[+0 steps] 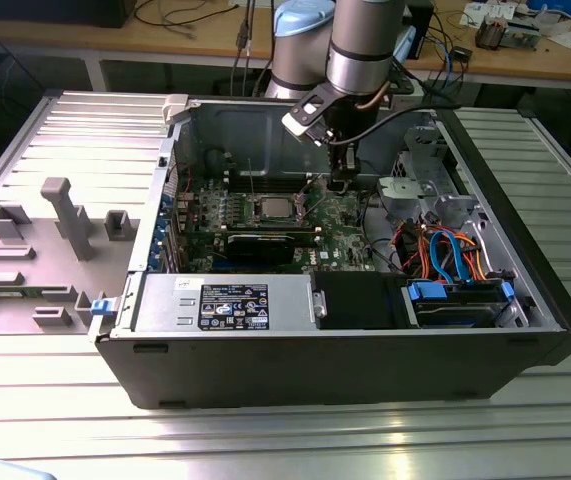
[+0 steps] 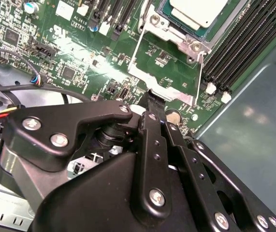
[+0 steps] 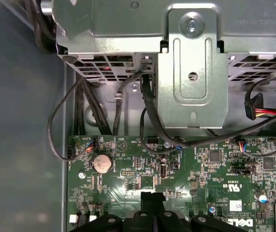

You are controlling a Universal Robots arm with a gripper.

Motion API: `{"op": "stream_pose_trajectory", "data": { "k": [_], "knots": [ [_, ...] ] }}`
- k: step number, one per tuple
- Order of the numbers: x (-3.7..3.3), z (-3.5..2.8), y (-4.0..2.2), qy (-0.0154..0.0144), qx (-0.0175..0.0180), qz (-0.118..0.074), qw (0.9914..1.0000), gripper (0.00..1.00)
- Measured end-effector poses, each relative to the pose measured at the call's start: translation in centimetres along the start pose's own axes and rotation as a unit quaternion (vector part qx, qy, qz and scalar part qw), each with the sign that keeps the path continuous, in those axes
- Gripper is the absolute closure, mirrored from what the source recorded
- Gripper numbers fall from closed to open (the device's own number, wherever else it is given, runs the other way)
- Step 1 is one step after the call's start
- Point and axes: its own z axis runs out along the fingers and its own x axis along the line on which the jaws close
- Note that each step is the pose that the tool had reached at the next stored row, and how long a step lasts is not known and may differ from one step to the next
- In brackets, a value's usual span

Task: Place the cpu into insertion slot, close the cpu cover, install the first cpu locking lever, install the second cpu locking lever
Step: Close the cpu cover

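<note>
The cpu (image 2: pixel 196 10) lies silvery side up in the insertion slot (image 2: pixel 155 20), near the middle of the motherboard in the exterior view (image 1: pixel 273 208). The cpu cover (image 2: pixel 169 88), a thin silver frame, is swung open away from the slot, and green board shows through its window. My gripper (image 2: pixel 153 102) is shut, with its black tip right at the cover's free edge; I cannot tell whether it touches. In the exterior view the gripper (image 1: pixel 339 182) hangs low over the board, to the right of the slot. The first wrist view shows the gripper (image 3: pixel 152 197) tip over the board.
Long black memory slots (image 2: pixel 239 53) run beside the socket. A black card (image 1: pixel 260 243) lies in front of it. A metal drive cage (image 3: pixel 191 72) with black cables (image 3: pixel 150 121) stands close to the gripper. Coloured cables (image 1: pixel 445 255) and the power supply (image 1: pixel 225 300) fill the case front.
</note>
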Motion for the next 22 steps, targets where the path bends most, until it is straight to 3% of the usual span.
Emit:
{"op": "stream_pose_trajectory", "data": {
  "k": [9, 22],
  "knots": [
    [0.00, 0.00, -0.02, 0.0000, 0.0000, 0.000, 1.00000, 0.89],
    [0.01, -0.01, -0.83, 0.0000, 0.0000, 0.000, 1.00000, 0.89]
  ]
}}
